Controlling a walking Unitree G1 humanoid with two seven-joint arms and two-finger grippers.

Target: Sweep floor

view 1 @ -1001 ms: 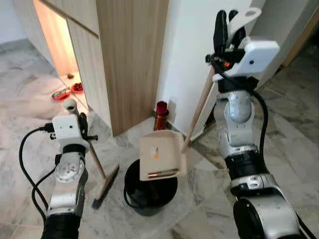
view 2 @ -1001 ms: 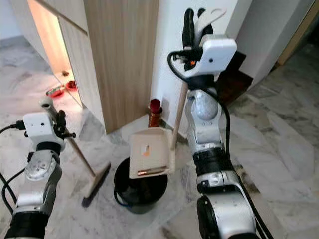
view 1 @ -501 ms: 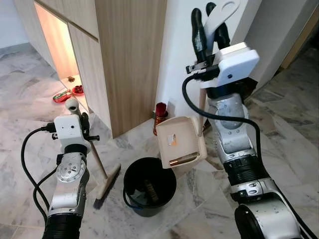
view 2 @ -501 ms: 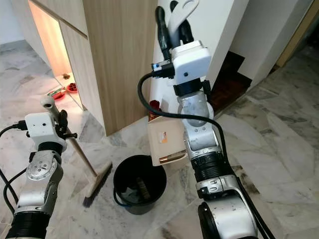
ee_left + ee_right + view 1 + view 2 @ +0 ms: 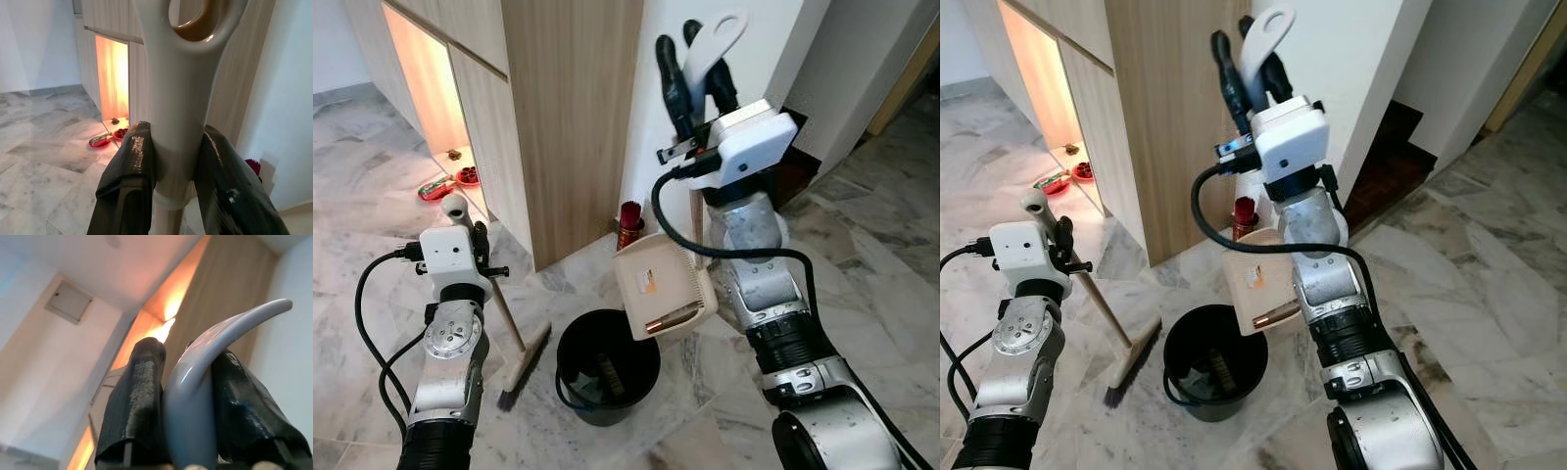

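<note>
While right claw (image 5: 697,61) clamps dustpan (image 5: 664,291) above bucket (image 5: 607,364), tipping looks underway; left claw (image 5: 180,161) grips broom (image 5: 523,364) at 9 o'clock; emptying nearly finished.

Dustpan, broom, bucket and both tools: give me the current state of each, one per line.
Dustpan: lifted, tilted, its lip above the bucket's rim.
Broom: upright, slightly leaning, bristles on the floor.
Bucket: upright on the floor, open, debris inside.
Left tool: shut on the broom handle top.
Right tool: raised high, shut on the dustpan handle.
</note>
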